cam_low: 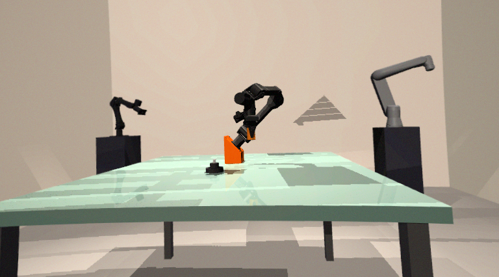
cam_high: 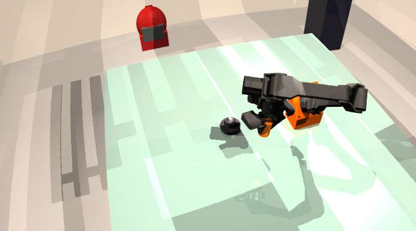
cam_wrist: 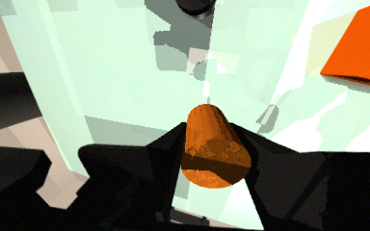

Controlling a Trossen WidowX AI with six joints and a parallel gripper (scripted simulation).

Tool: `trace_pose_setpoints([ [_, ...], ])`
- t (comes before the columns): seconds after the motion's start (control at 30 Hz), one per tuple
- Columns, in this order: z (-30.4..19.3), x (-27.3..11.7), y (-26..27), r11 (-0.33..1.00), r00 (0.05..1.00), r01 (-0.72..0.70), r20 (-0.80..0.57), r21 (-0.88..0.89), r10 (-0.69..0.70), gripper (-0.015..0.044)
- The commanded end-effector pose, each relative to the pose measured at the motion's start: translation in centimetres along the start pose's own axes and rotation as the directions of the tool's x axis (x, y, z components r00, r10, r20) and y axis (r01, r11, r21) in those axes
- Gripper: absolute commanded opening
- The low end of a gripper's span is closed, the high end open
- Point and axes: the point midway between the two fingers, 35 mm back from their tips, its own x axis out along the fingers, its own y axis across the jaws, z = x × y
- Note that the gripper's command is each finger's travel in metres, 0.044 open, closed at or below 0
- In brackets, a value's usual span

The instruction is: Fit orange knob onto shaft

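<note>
The orange knob (cam_high: pixel 264 130) (cam_low: pixel 251 134) (cam_wrist: pixel 212 140) is held in the air, well above the table. My gripper (cam_high: pixel 266 126) (cam_low: pixel 251 132) (cam_wrist: pixel 206 126) is shut on it, one finger on each side in the wrist view. The knob's underside and hole are hidden. The black round pedestal (cam_high: pixel 229 129) (cam_low: pixel 214 170) (cam_wrist: pixel 197 7) stands on the table, left of the knob in the top and exterior views and at the top edge of the wrist view. Its silver shaft (cam_high: pixel 230 119) (cam_low: pixel 214 160) points up bare; its flat side cannot be made out.
The orange arm base (cam_high: pixel 310 121) (cam_low: pixel 232 153) (cam_wrist: pixel 354 53) stands on the pale green table (cam_high: pixel 190 167) (cam_low: pixel 220 214), behind and right of the pedestal in the exterior view. Other arms on dark pillars (cam_low: pixel 399 156) (cam_low: pixel 114 152) and a red object (cam_high: pixel 151 16) are beyond the table.
</note>
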Motion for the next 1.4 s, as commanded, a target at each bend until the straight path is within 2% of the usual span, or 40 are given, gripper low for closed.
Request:
trace_pose_setpoints([
  [0.0, 0.1, -1.0, 0.0, 0.996, 0.996, -0.093, 0.004, 0.002, 0.093, 0.0000],
  [0.53, 1.1, -4.4, -0.3, 0.906, 0.906, -0.423, 0.006, 0.003, 0.423, 0.0000],
  [1.03, 2.1, -7.5, -0.4, 0.722, 0.722, -0.692, 0.009, 0.003, 0.692, 0.0000],
  [1.17, 2.3, -8.2, -0.4, 0.675, 0.675, -0.738, 0.008, 0.002, 0.738, 0.0000],
  [1.37, 2.3, -8.2, -0.5, 0.664, 0.664, -0.748, 0.008, 0.002, 0.748, 0.0000],
])
